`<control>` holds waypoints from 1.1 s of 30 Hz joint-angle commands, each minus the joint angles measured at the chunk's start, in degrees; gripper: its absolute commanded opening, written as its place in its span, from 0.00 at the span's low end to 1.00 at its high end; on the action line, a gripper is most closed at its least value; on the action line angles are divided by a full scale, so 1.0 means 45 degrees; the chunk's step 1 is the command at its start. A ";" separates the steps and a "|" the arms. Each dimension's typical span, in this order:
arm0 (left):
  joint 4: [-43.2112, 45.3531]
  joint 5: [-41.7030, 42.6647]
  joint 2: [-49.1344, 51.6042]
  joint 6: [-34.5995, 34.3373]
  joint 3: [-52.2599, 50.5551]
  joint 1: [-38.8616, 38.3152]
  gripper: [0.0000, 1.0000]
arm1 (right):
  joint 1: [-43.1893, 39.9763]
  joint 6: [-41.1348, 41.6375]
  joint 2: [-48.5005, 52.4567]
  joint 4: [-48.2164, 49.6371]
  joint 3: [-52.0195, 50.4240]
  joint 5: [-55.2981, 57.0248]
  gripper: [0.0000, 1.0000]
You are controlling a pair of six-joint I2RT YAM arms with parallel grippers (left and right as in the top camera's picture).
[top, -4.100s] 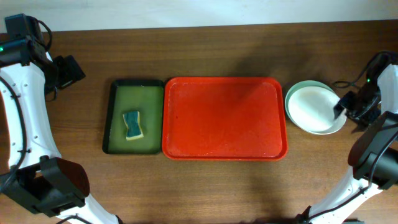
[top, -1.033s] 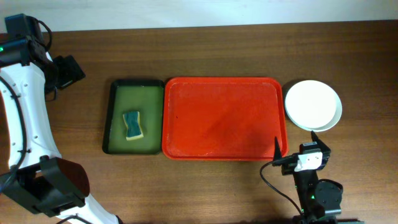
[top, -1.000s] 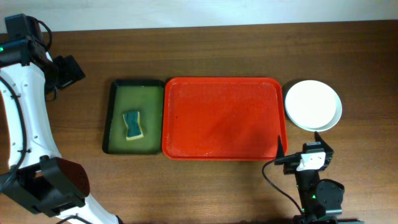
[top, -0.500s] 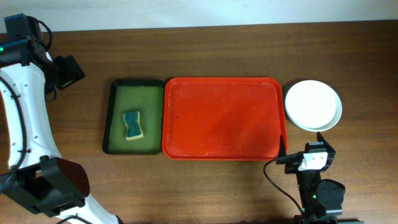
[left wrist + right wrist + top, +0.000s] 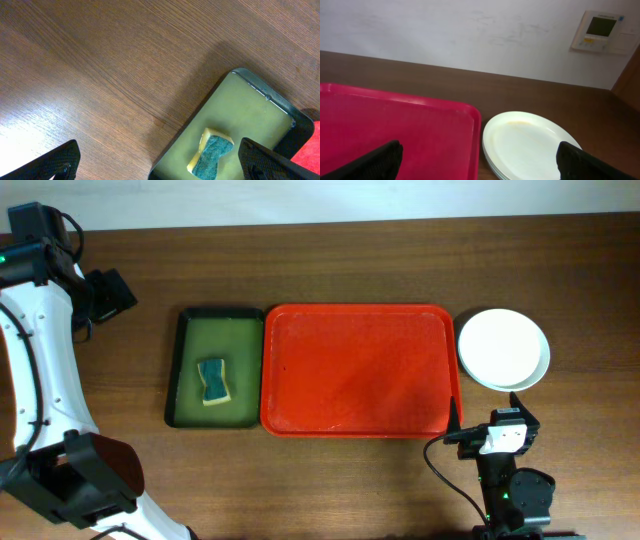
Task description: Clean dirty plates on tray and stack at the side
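Observation:
The red tray (image 5: 360, 370) lies bare in the middle of the table, and its far right corner shows in the right wrist view (image 5: 395, 125). The plates (image 5: 503, 348) sit in one stack on the wood just right of it, a white one on top with a faint yellow streak (image 5: 530, 145) and pale green rims below. My right gripper (image 5: 483, 420) is at the table's front, below the stack, open and empty (image 5: 485, 167). My left gripper (image 5: 108, 292) hangs at the far left, open and empty (image 5: 160, 170), over the wood beside the green tray.
A narrow dark green tray (image 5: 213, 367) lies against the red tray's left side with a blue-and-yellow sponge (image 5: 213, 381) in it, also seen from the left wrist (image 5: 212, 157). A wall panel (image 5: 600, 30) hangs behind the table.
The right arm has left the plate stack and come to the table's front edge, drifting slightly right over the last second, then holding still. The left arm has not moved.

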 commanded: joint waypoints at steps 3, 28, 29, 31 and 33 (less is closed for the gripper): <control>0.0024 -0.0053 -0.0058 -0.0121 -0.0019 -0.0112 0.99 | -0.0068 0.0102 -0.0097 -0.0068 -0.0068 0.0296 0.99; -0.0782 -0.0058 -0.8024 -0.0121 -0.0019 -0.2793 0.99 | -0.0068 0.0102 -0.0097 -0.0068 -0.0068 0.0296 0.99; -0.1326 -0.0053 -0.8296 -0.0121 -0.0019 -0.2793 0.99 | -0.0068 0.0102 -0.0097 -0.0068 -0.0068 0.0296 0.99; -0.2657 -0.0068 -0.8986 -0.0117 -0.0019 -0.2793 0.99 | -0.0068 0.0102 -0.0097 -0.0068 -0.0068 0.0296 0.99; -0.3507 -0.0097 -0.9413 -0.0117 -0.0019 -0.2793 0.99 | -0.0068 0.0102 -0.0097 -0.0068 -0.0068 0.0296 0.99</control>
